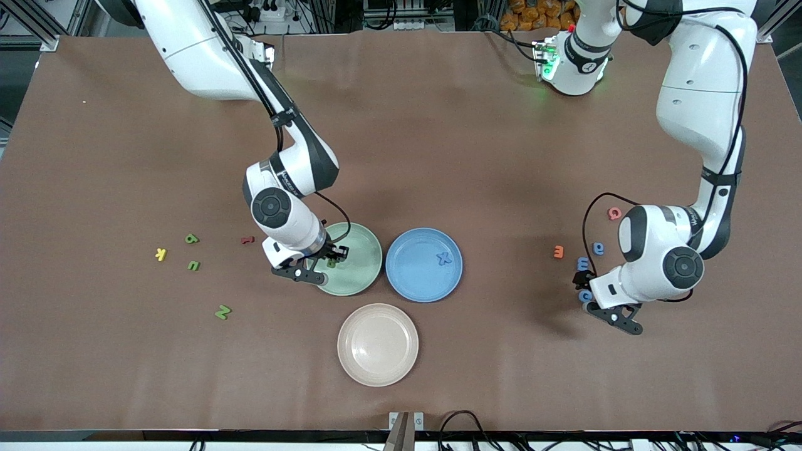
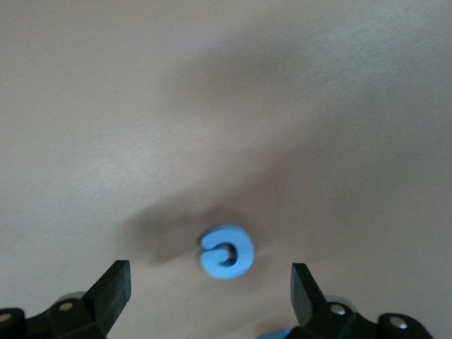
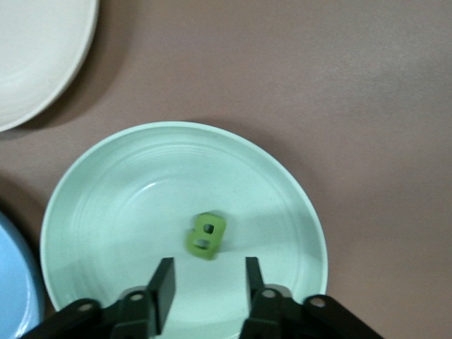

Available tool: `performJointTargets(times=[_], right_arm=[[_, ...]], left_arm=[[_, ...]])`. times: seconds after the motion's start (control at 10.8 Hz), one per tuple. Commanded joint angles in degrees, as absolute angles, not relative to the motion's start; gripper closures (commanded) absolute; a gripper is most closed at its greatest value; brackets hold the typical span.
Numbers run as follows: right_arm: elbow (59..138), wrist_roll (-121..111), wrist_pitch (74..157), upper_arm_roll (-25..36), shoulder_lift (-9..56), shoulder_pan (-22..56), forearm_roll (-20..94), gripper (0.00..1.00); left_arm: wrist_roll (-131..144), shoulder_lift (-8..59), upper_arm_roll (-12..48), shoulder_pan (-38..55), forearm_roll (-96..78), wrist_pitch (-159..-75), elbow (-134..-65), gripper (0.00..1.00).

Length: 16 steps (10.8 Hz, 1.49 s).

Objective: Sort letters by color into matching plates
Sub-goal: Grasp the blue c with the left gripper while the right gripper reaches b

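Where right tool [image 1: 330, 255] hovers, green letter [image 1: 331, 264] half-hidden

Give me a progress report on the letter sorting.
Done: one green letter lies in the green plate, one blue letter in the blue plate. In hand: nothing gripped; the open right gripper is over the green plate, and the open left gripper hovers over a blue letter on the table. Left: three green and three blue letters.
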State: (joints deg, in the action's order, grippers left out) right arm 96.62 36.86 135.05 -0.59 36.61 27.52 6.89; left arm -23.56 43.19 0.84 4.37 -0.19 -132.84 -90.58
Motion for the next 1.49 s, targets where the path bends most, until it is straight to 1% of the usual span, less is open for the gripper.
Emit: performJointTargets(times=[0.0,0.19,0.56,0.84,1.11,1.21,1.39], right_arm=[[94.75,33.08,130.27,0.26,36.74,26.63,6.6,0.0],[94.83,24.56,125.18,1.23,35.43,24.79,6.59,0.0],[96.41,13.21,122.97,2.63,32.35,18.74,6.33,0.0],[100.36,9.41,123.05,3.07,29.63,13.81,4.23,0.0],[104.4,9.05,124.19,3.87,27.08,9.86,3.25,0.0],[107.02,8.88,126.19,3.87,25.42,8.19,3.16,0.0],[114.75,5.91,134.87,3.87,22.42,5.02,3.25,0.0]], left_arm=[[-24.08,44.3,1.23,4.39,-1.93,-135.79,-90.97,0.0],[-24.17,44.82,1.06,4.39,-1.5,-136.57,-91.05,0.0],[-24.61,44.83,1.05,4.04,-1.32,-137.02,-91.67,0.0],[-24.0,44.12,1.05,3.52,-1.23,-136.93,-93.43,0.0],[-19.7,43.77,0.97,3.69,-1.23,-136.85,-93.34,0.0],[-19.34,43.77,0.97,3.69,-1.23,-136.85,-93.25,0.0],[-18.99,43.68,0.97,3.6,-1.23,-136.85,-93.16,0.0]])
